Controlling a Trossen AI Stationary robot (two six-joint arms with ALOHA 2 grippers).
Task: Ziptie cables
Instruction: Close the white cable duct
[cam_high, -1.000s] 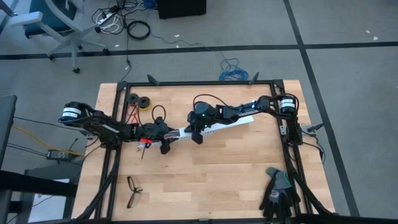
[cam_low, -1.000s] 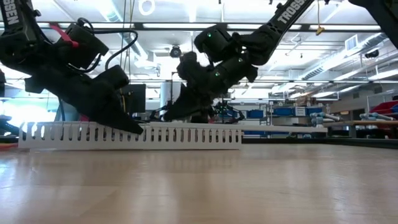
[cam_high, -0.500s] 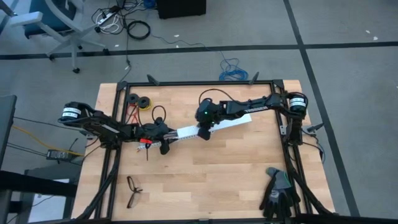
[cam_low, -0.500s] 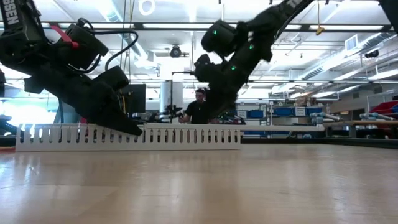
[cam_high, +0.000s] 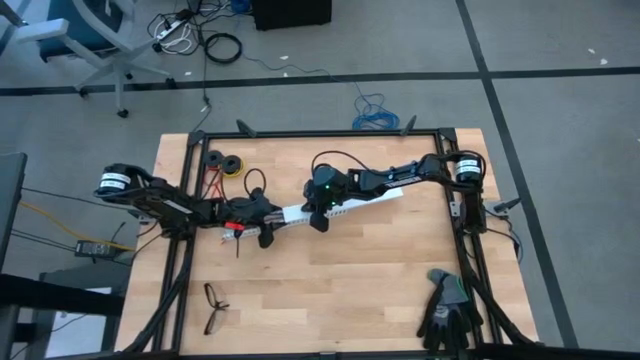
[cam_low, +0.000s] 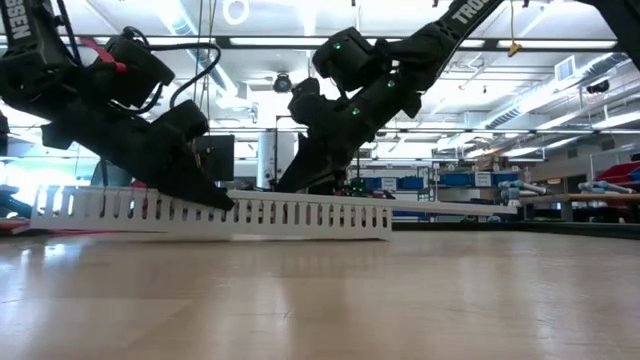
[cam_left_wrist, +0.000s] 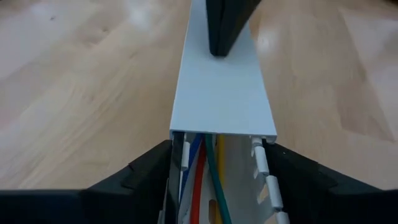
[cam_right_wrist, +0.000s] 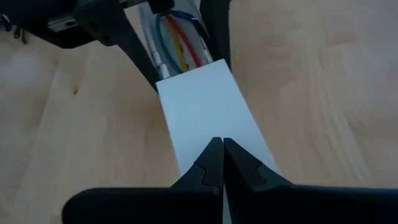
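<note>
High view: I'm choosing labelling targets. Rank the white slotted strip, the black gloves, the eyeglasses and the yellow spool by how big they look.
1. White slotted strip, longest, though the arms cover part of it.
2. Black gloves, bulkier; top spot is arguable.
3. Eyeglasses.
4. Yellow spool, smallest.

- The right gripper (cam_right_wrist: 222, 155) has its fingers pressed together, their tips resting on the white cover (cam_right_wrist: 208, 115) of the slotted strip.
- Past the cover's far end, the cables (cam_right_wrist: 177, 40) show inside the strip, between the left gripper's fingers (cam_right_wrist: 121, 37).
- The wooden table (cam_right_wrist: 323, 87) lies beneath.
</note>
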